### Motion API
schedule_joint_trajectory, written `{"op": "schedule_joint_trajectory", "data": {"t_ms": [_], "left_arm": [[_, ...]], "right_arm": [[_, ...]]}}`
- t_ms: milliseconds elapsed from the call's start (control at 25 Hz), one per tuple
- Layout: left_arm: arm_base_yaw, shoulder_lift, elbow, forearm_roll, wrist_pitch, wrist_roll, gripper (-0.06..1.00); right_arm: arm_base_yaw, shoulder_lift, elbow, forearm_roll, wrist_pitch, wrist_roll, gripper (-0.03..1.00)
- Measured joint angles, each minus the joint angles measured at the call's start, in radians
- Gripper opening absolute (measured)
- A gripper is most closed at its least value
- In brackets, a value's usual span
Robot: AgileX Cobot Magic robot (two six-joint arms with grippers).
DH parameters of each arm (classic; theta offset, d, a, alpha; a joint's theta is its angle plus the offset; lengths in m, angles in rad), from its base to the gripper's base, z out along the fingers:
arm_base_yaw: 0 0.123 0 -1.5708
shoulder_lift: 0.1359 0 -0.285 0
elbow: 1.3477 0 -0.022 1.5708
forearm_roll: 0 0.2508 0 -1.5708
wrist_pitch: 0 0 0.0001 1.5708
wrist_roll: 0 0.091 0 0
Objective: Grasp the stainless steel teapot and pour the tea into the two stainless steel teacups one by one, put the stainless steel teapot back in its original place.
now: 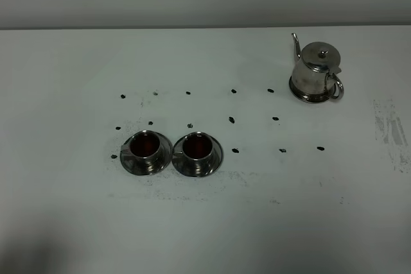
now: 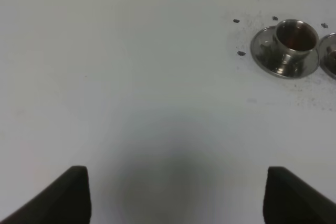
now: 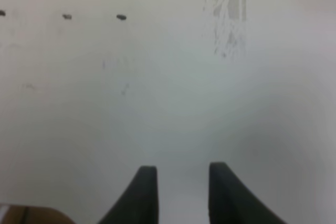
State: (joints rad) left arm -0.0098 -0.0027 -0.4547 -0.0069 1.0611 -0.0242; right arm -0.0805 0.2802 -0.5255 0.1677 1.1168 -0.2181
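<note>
As the high camera looked down, the white worktop filled nearly the whole view, with neither arm over it. The left end effector showed only in its wrist view, its two dark fingers spread wide above bare worktop and holding nothing. The right end effector hung over bare worktop as well, its fingers narrowly parted with nothing between them.

The stainless steel teapot stood upright at the far right, lid on, spout pointing far-left, loop handle toward the near right. Well apart from it, at the near left, the two stainless steel teacups stood side by side: the left teacup and the right teacup, each on its own saucer, the saucers almost touching. Dark reddish-brown tea lay in both. Small dark marks dotted the worktop in rows between teacups and teapot.
</note>
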Motion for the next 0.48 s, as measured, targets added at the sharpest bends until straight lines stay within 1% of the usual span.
{"op": "schedule_joint_trajectory", "data": {"t_ms": [200,480], "left_arm": [[0.0,0.0,0.0,0.0,0.0,0.0,0.65],[0.0,0.0,0.0,0.0,0.0,0.0,0.65]], "right_arm": [[0.023,-0.069,0.0,-0.013,0.0,0.016,0.23],[0.126,-0.163,0.0,-0.013,0.0,0.018,0.23]]}}
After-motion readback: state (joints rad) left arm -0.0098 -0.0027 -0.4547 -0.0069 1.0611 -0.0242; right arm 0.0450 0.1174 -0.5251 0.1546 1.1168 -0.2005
